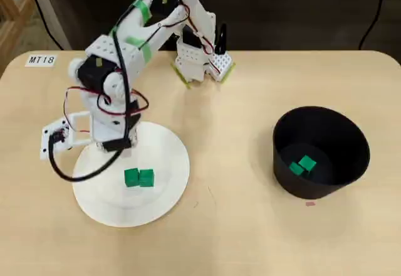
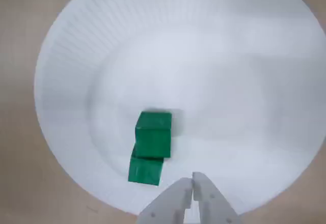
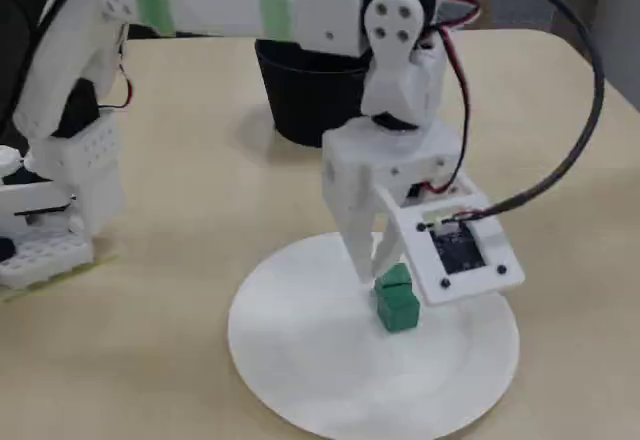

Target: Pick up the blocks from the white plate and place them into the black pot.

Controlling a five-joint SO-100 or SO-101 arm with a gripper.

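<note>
Two green blocks [image 1: 138,177] lie side by side, touching, on the white plate [image 1: 164,157]. The wrist view shows the blocks [image 2: 151,145] left of centre on the plate [image 2: 229,81]. My gripper [image 2: 192,183] hangs just above the plate with its fingers shut together and nothing between them, slightly to the right of the blocks in that view. In the fixed view the gripper [image 3: 373,260] points down right beside the blocks [image 3: 397,300], over the plate [image 3: 320,370]. The black pot [image 1: 321,150] stands at the right with two more green blocks [image 1: 302,165] inside.
The arm [image 1: 113,100] reaches over the plate's back part, and its base [image 1: 200,63] sits at the table's back edge. A red and a black cable loop beside the wrist. In the fixed view the pot [image 3: 310,100] stands behind the arm.
</note>
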